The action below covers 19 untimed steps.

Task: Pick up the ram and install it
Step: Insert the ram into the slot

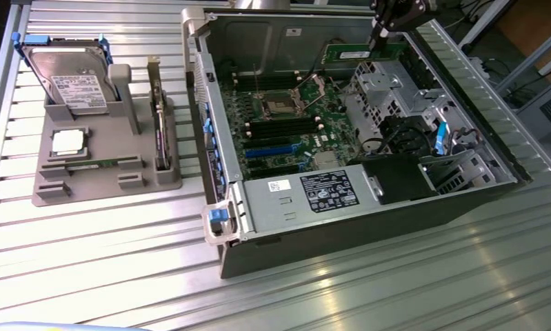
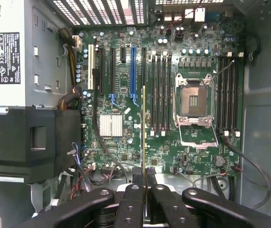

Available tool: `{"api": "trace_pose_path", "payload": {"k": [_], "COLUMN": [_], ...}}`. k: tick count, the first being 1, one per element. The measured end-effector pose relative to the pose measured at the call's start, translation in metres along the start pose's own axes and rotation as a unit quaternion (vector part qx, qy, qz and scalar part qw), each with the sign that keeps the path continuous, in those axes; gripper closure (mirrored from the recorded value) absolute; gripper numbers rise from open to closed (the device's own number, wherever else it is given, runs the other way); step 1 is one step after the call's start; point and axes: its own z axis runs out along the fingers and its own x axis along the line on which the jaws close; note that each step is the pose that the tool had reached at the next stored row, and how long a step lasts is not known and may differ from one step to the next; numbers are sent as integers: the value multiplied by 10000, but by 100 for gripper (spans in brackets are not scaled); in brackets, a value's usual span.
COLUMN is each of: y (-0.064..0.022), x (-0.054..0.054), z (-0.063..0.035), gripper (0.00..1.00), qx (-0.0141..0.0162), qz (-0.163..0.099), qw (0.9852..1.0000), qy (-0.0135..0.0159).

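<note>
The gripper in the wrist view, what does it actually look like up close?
The gripper is matte black all over and built like a pair of mechanical tongs. Two narrow inner fingers sit between two broader, rounded outer link bars, and each piece is dotted with small round pivot screws. In the exterior view it reads as a dark, blocky shape.

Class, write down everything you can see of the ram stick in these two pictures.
The ram is a long, thin green circuit board with a pale label. It hangs level in the air over the open computer case, pinched between the fingers of the shut gripper. In the wrist view it appears edge-on, as a thin line above the motherboard, and it is not seated in any slot.
</note>
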Motion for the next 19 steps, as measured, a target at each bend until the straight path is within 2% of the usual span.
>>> {"api": "trace_pose_path", "payload": {"k": [19], "y": [52], "x": [-5], "z": [49], "gripper": [88], "qx": [0], "qz": [0], "qw": [10000], "qy": [0]}}
